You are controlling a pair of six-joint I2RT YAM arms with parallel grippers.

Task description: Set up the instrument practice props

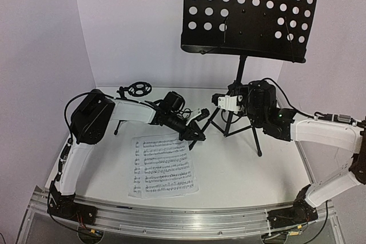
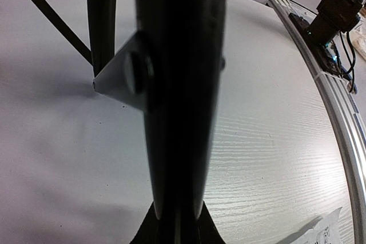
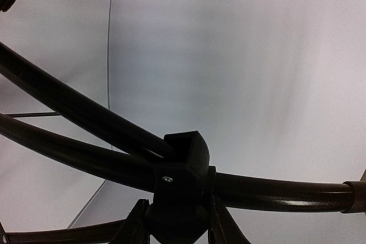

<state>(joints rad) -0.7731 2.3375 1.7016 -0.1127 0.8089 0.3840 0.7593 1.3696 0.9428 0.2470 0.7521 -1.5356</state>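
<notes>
Music stand stands at the back right of the table, right gripper closing on its leg joint, left gripper too hidden to tell, so move it slowly and straight.

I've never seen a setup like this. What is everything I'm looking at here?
tall black tripod music stand with perforated tray: one, black, upright at back right.
small black tripod mic stand with ring holder: one, black, back left, behind the left arm.
white sheet-music pages: apparently two, overlapping, flat at front centre.
white table: one, under everything.
metal rail: one, silver, along the near edge.
left gripper: one, black, at a leg of the music stand; grip unclear.
right gripper: one, white and black, closing on the music stand's leg hub.
</notes>
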